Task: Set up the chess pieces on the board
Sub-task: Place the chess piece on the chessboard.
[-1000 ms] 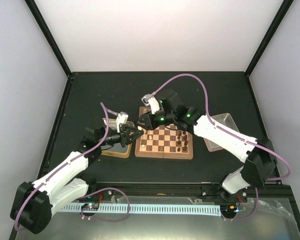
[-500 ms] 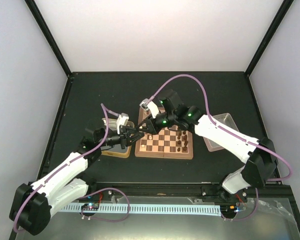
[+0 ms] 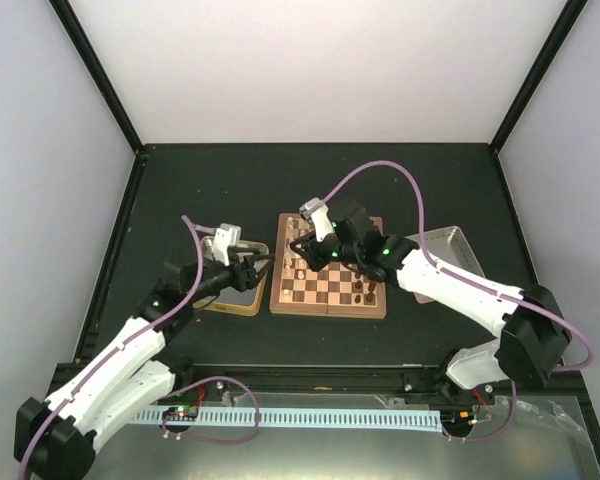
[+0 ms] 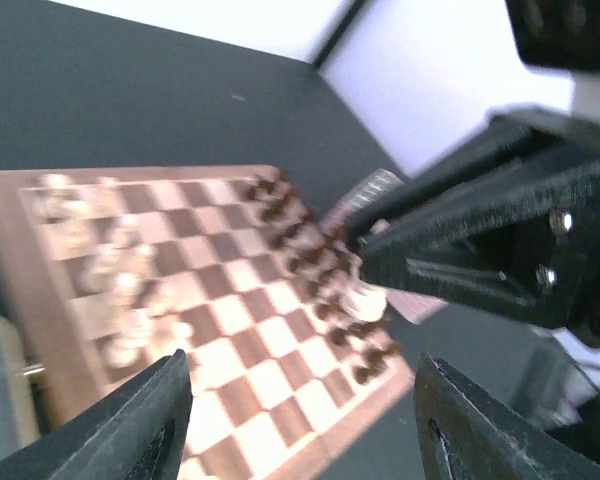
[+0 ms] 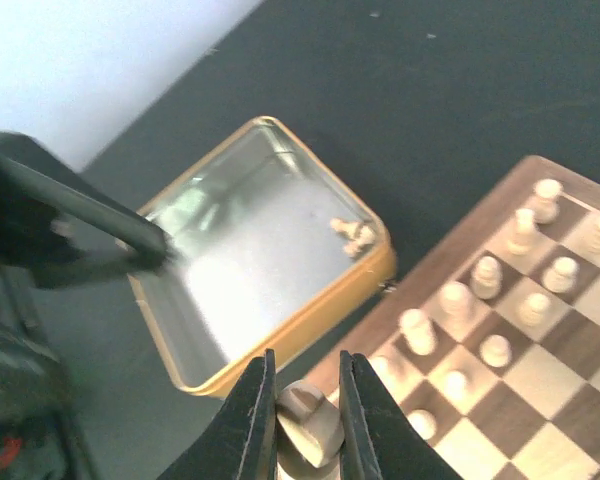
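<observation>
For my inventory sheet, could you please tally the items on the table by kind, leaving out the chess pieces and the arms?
board: 1
tin: 1
tray: 1
Total: 3

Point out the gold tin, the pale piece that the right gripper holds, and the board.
gold tin (image 5: 230,280), right wrist view, on its bare inner floor.
held pale piece (image 5: 305,425), right wrist view, on its rounded top.
board (image 3: 327,309), top external view, on its near border.
</observation>
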### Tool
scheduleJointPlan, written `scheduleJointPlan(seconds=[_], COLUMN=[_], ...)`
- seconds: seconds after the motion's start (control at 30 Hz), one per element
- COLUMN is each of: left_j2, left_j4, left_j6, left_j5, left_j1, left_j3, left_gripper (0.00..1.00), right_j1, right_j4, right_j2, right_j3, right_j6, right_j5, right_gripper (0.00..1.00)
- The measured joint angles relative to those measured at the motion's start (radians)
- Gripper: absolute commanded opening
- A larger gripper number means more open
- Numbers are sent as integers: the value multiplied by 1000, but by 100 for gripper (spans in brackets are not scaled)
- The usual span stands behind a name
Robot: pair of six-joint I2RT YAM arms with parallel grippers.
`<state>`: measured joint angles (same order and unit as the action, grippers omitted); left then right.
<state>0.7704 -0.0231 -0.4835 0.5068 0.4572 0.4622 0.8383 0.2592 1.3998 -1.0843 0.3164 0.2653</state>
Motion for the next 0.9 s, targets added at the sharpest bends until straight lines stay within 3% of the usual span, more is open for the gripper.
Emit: scheduleJointPlan(seconds=[0.2,0.33,0.9], left_j2=[-118,-146,-68], left_j4=[146,185,219], left_j6=[-17,-24,-28], left_j5=[-306,-409,-454], left_j1=[0,0,0], left_j3=[2,2,17], left_gripper=[64,65,65], right_j1=[63,121,169], right_j4=[-116,-188,-449], right_j2=[89,167,219], right_j3=[74,99,213], right_j6=[-8,-22,-27], right_j5=[-220,-311,-378], right_gripper=[4,4,4])
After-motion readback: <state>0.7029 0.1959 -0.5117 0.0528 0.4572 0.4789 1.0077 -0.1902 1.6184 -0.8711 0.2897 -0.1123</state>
